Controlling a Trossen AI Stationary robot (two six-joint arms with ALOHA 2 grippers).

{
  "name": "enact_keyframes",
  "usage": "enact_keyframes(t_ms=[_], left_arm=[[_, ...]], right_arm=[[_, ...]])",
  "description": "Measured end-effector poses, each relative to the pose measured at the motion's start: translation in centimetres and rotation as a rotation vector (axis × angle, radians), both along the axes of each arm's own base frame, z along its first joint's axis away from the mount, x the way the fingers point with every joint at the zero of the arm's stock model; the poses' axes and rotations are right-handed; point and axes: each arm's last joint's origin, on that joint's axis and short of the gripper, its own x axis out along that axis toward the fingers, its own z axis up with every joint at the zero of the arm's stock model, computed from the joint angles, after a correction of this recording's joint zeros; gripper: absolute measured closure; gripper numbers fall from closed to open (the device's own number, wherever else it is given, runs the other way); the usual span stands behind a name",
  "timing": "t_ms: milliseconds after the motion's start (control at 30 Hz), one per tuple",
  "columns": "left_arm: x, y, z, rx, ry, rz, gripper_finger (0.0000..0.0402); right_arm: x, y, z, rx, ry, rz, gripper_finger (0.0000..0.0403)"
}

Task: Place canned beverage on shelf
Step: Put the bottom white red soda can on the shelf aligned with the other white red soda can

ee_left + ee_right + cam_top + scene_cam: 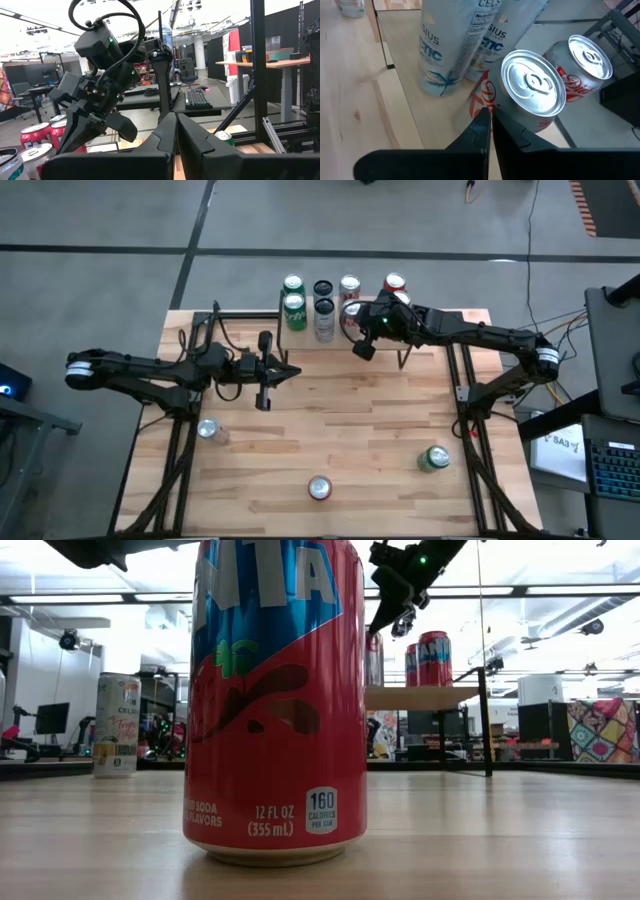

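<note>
High view: right pincer (361, 348), closed, hovers beside the shelf (470, 318) cans.

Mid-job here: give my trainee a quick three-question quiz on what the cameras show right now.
1. True or false: the right gripper holds a can.
2. How many cans stand loose on the tabletop, off the shelf?
3. Which gripper is over the shelf: A) left gripper B) right gripper?

Key: 1. False; its fingers are shut and empty. 2. Three: silver can, red can, green can. 3. B.
</note>
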Motion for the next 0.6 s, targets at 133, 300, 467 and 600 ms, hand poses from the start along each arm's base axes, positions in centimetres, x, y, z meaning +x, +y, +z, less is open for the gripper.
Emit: enact_keyframes(t_ms=[133,300,467,600], left_arm=[[0.00,0.00,0.00,0.000,0.000,0.000,0.0402],[0.00,-0.01,0.00,0.000,0.000,0.000,0.0402],[0.00,0.00,-0.01,0.000,0.001,0.000,0.0402],[0.00,0.00,-0.01,0.000,0.001,0.000,0.0402]], right_arm=[[-0.06,-0.15,-0.07,-0.004,0.007,0.000,0.0394],[-0.09,-0.21,-0.09,-0.005,0.008,-0.001,0.0394],[-0.13,-0.34,-0.08,-0.008,0.009,-0.003,0.0394],[-0.12,-0.34,-0.08,-0.008,0.008,-0.003,0.0394]])
